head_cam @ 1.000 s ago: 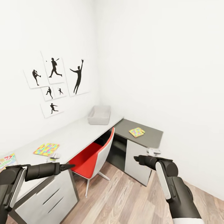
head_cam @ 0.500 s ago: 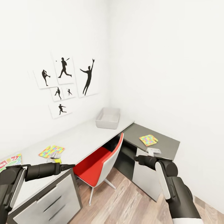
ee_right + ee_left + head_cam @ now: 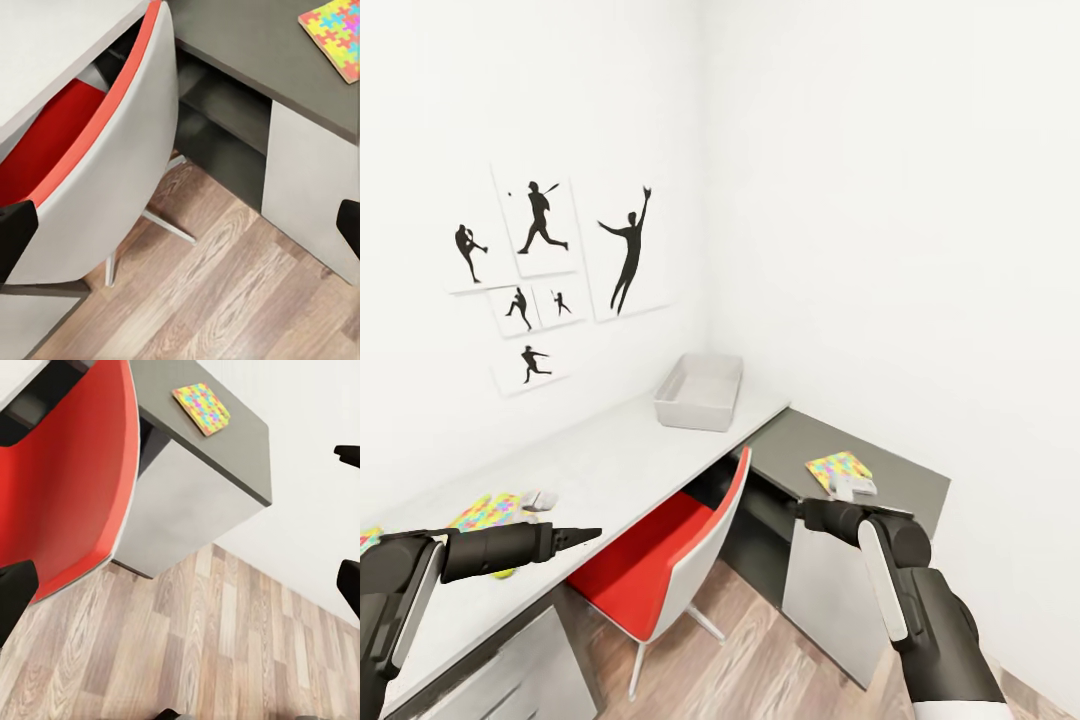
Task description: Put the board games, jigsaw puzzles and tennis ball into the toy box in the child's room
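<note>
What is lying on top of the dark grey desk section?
A colourful jigsaw puzzle lies on the dark grey desk section; the right arm hides part.

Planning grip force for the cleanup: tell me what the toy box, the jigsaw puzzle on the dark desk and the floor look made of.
Toy box: likely matte plastic; uniform pale grey, thin smooth walls, no grain.
Jigsaw puzzle: probably printed cardboard; flat slab of bright interlocking pieces with a tan edge.
Floor: wood or wood-look laminate; plank seams, visible grain, faint sheen.
</note>
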Controlling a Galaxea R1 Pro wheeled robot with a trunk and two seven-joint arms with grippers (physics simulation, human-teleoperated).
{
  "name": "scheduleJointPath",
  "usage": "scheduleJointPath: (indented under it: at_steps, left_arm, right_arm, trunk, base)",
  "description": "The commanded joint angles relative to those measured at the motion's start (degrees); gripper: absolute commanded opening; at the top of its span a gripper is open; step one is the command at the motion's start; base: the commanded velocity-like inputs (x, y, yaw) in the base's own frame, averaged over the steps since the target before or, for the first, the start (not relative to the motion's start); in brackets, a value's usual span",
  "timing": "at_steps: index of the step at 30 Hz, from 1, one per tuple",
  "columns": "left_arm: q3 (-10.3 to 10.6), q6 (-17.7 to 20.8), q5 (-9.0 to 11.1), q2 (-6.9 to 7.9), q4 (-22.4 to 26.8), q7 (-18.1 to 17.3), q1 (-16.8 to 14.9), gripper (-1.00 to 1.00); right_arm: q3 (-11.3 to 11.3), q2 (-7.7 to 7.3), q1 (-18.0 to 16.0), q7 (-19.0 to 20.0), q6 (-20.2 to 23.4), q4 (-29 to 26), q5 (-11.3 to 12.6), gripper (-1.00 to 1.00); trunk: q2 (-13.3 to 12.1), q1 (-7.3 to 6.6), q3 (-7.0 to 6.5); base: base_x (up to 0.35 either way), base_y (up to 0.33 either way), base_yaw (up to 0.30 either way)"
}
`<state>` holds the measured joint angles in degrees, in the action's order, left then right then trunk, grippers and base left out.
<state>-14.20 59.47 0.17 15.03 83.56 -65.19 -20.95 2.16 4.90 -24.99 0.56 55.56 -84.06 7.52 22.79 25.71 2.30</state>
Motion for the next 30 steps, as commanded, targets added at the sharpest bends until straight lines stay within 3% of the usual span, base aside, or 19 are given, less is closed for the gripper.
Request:
scheduleJointPath:
  at_steps: [1, 20, 30]
  left_arm:
    - [0.0, 0.5, 0.0, 0.0, 0.0, -0.2, -0.1, 1.0]
    - [0.0, 0.5, 0.0, 0.0, 0.0, -0.2, -0.1, 1.0]
    - [0.0, 0.5, 0.0, 0.0, 0.0, -0.2, -0.1, 1.0]
  right_arm:
    - [0.1, 0.06, -0.1, 0.1, 0.3, 0.0, 0.2, 1.0]
    - [0.0, 0.26, -0.1, 0.1, 0.2, 0.0, 0.2, 1.0]
    - [-0.1, 0.37, -0.1, 0.1, 0.2, 0.0, 0.1, 1.0]
  trunk:
    - [0.1, 0.07, 0.13]
    - [0.1, 0.07, 0.13]
    - [0.1, 0.07, 0.13]
  base:
    - [0.304, -0.109, 0.0]
    - [0.304, -0.095, 0.003]
    - [0.293, -0.019, 0.234]
